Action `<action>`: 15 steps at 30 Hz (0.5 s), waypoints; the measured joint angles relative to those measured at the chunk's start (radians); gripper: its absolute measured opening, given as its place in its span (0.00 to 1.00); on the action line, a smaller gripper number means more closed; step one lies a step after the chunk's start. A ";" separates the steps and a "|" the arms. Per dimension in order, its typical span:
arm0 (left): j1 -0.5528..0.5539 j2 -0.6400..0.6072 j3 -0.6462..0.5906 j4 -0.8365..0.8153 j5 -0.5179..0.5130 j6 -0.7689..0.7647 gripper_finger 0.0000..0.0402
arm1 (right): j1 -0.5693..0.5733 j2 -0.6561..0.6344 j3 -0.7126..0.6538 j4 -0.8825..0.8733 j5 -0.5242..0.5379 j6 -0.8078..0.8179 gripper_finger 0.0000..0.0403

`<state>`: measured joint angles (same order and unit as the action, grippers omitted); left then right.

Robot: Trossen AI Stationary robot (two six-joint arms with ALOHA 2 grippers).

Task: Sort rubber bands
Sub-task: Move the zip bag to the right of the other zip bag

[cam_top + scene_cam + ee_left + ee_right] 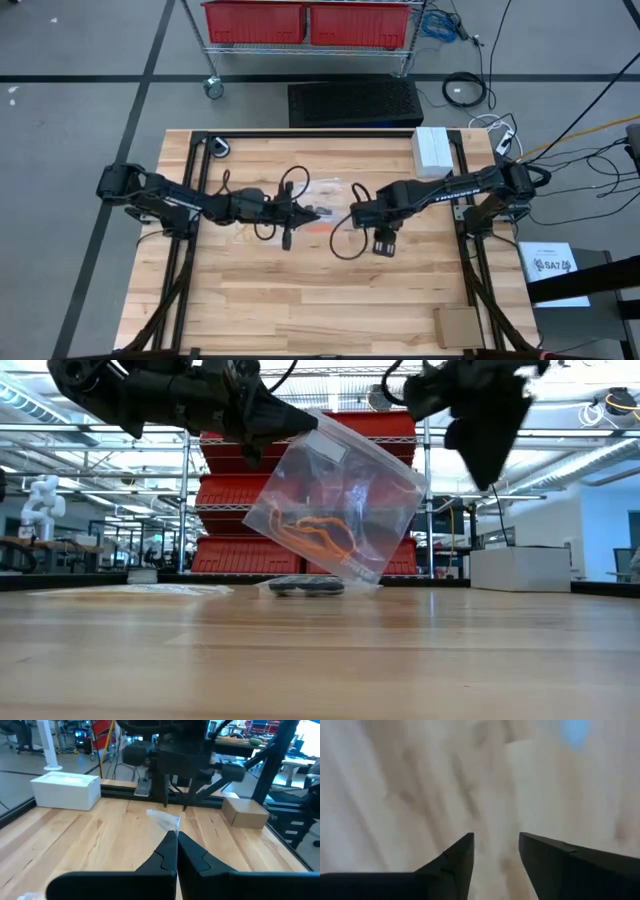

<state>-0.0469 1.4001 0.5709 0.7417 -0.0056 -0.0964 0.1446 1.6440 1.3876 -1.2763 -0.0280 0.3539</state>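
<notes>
Two arms meet over the table. A clear bag, hanging just above it, is pinched shut by the left gripper (probably so contents settle): orange rubber bands inside, black ones seemingly underneath. Beside the bag, the right gripper hovers parted, empty.

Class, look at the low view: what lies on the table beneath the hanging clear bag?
Beneath the clear bag held up by the left gripper lies a cluster of black rubber bands on the table, seen in the low view.
</notes>
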 joint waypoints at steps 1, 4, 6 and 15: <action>-0.006 0.005 0.000 0.016 0.000 0.000 0.00 | 0.019 0.000 0.000 -0.002 -0.015 -0.014 0.33; -0.036 0.037 0.023 0.042 -0.001 -0.002 0.00 | 0.079 0.000 0.001 -0.002 -0.027 -0.023 0.21; -0.060 0.084 0.052 0.070 -0.001 -0.002 0.00 | 0.119 0.000 0.000 0.002 -0.024 -0.014 0.10; -0.134 0.364 0.268 0.121 -0.001 -0.004 0.00 | 0.314 -0.092 -0.021 -0.011 0.052 0.260 0.00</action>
<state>-0.1808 1.7641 0.8388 0.8629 -0.0069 -0.1000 0.4590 1.5522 1.3666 -1.2869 0.0237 0.6144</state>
